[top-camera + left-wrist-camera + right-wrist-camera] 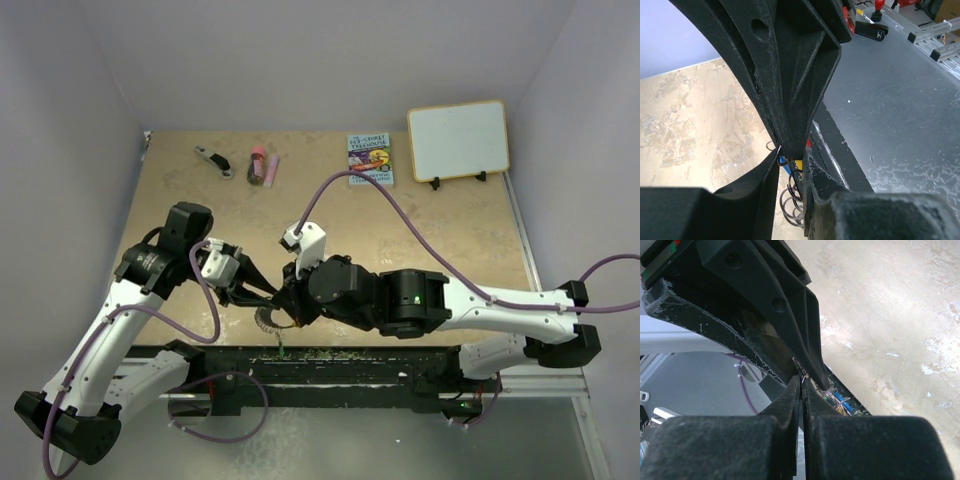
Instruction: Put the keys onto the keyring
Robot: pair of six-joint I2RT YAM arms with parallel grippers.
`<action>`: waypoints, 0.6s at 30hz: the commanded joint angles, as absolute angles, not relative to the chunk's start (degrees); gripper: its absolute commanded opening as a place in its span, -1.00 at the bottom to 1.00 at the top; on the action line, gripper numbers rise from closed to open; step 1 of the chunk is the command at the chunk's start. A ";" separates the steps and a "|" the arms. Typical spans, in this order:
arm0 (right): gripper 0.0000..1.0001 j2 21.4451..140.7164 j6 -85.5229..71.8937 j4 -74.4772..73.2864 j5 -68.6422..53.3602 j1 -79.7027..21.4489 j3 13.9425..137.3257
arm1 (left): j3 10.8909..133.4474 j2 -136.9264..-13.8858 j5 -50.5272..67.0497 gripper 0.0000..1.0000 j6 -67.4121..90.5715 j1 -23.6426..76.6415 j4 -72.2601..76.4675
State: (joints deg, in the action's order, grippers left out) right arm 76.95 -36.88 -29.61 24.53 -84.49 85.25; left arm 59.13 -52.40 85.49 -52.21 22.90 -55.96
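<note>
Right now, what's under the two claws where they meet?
A silvery coiled keyring shows under the left claw and right claw, with small blue and yellow bits beside it. The claws cover the rest, so the keys can't be made out.

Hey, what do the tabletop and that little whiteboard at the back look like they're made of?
Tabletop: beige with cloudy brown veining and a matte look; stone or a stone-print laminate, the pictures cannot settle which. Whiteboard: smooth plain white panel, probably coated board, in a pale wood-coloured frame with rounded corners, on small black feet.
</note>
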 commanded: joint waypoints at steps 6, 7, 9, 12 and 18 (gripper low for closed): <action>-1.00 73.73 -37.34 -23.58 26.33 -84.73 82.53 | 61.45 -51.99 92.64 -0.84 -46.86 23.12 -52.58; -1.00 73.54 -37.43 -23.37 26.49 -84.66 82.35 | 61.62 -51.95 92.31 -0.87 -46.56 23.15 -52.56; -1.00 72.95 -37.61 -23.00 26.65 -84.74 82.02 | 61.94 -51.95 91.68 -0.91 -45.70 23.14 -52.13; -1.00 72.33 -37.77 -22.42 26.71 -84.79 81.29 | 62.67 -51.97 90.71 -0.92 -43.76 23.12 -51.12; -1.00 71.00 -38.59 -20.97 27.31 -84.79 79.38 | 62.92 -51.30 89.69 -0.91 -43.50 23.14 -50.53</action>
